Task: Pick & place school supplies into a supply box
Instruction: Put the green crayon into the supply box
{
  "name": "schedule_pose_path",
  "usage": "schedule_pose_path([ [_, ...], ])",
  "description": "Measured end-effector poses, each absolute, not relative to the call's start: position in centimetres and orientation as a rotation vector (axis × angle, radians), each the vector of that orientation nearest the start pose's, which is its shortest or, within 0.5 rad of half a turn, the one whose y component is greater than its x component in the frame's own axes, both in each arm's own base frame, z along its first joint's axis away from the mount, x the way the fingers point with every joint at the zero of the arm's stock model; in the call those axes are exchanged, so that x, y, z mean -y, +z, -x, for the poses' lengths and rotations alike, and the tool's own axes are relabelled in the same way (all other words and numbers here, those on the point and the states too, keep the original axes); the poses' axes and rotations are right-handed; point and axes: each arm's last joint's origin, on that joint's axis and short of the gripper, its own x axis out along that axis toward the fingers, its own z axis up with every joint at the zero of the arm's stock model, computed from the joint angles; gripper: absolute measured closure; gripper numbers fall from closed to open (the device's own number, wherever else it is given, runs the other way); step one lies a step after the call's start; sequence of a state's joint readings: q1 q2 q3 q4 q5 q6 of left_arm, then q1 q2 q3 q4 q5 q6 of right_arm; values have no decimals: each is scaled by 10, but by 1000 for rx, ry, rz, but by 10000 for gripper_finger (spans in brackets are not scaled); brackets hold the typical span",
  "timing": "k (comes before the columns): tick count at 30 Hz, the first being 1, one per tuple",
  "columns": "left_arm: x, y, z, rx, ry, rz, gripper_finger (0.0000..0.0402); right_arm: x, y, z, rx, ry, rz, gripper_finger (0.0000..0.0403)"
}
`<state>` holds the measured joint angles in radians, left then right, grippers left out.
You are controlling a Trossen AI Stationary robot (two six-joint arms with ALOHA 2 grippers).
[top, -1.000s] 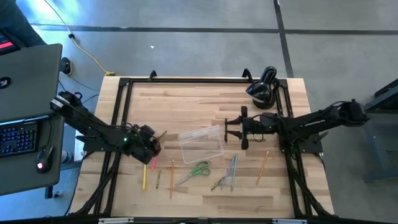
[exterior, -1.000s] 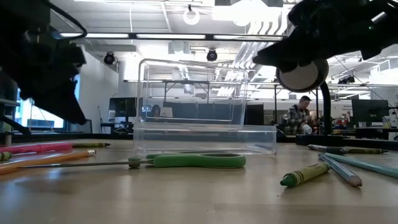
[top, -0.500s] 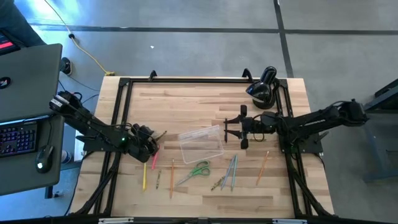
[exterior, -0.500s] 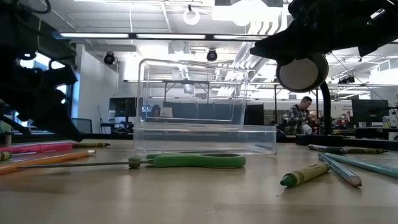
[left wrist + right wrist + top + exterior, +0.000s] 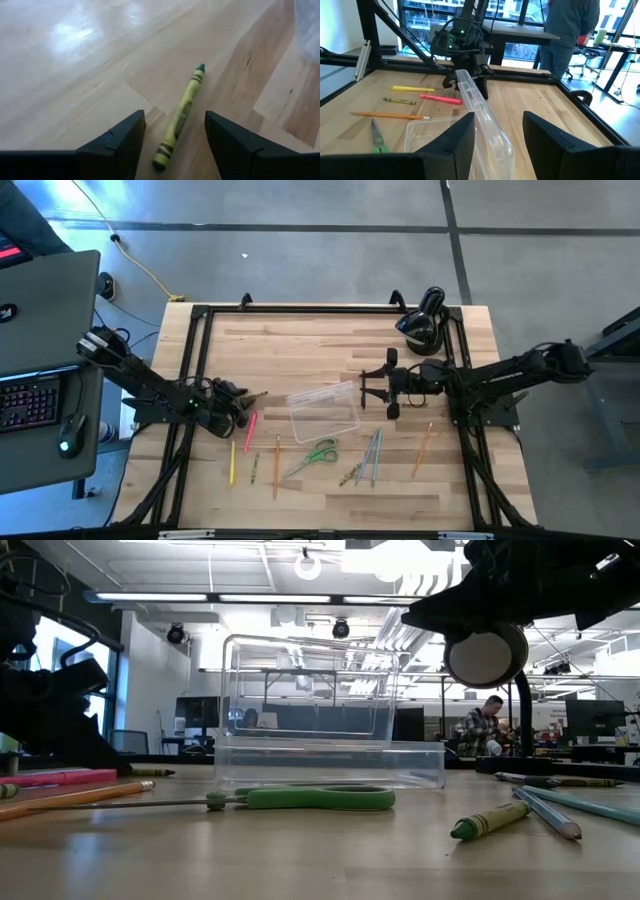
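Observation:
The clear supply box (image 5: 323,412) lies mid-table with its lid (image 5: 475,100) raised. My right gripper (image 5: 366,390) is open at the box's right side; in the right wrist view the gripper (image 5: 497,145) has a finger on either side of the lid's edge. My left gripper (image 5: 243,396) is open, low over the table left of the box. Its fingers stand on either side of a yellow-green crayon (image 5: 180,117) that lies flat on the wood. A pink pen (image 5: 249,430), yellow pencil (image 5: 232,463), orange pencil (image 5: 277,465), green scissors (image 5: 315,455) and grey pencils (image 5: 372,455) lie in front of the box.
A black rounded device (image 5: 425,320) stands at the far right corner. Another orange pencil (image 5: 424,448) lies right of the grey pencils. A black frame (image 5: 300,308) runs round the table. A laptop (image 5: 45,300) stands off the table's left; a person (image 5: 570,30) is beyond it.
My left gripper has moved toward the table's far left, off the pink pen, which now shows whole. It has also gone down closer to the table, by the yellow-green crayon.

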<state>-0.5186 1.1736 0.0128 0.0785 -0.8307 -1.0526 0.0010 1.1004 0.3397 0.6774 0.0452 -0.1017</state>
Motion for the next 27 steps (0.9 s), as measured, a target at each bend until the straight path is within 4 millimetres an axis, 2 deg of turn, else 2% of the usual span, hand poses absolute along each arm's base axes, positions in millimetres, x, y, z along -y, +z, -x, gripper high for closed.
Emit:
schedule_pose_path([
  [12, 38, 70, -110, -542, 660, 398, 164, -1, 205, -216, -82, 20, 87, 256],
  [15, 38, 69, -110, -537, 669, 405, 190, -2, 205, -215, -80, 62, 85, 256],
  [20, 40, 69, -114, -505, 660, 440, 263, -4, 205, -215, -78, 127, 82, 256],
  [24, 49, 76, -128, -487, 599, 517, 309, -4, 205, -215, -78, 152, 81, 256],
  [27, 59, 83, -143, -530, 526, 521, 319, -5, 205, -215, -85, 156, 80, 256],
])
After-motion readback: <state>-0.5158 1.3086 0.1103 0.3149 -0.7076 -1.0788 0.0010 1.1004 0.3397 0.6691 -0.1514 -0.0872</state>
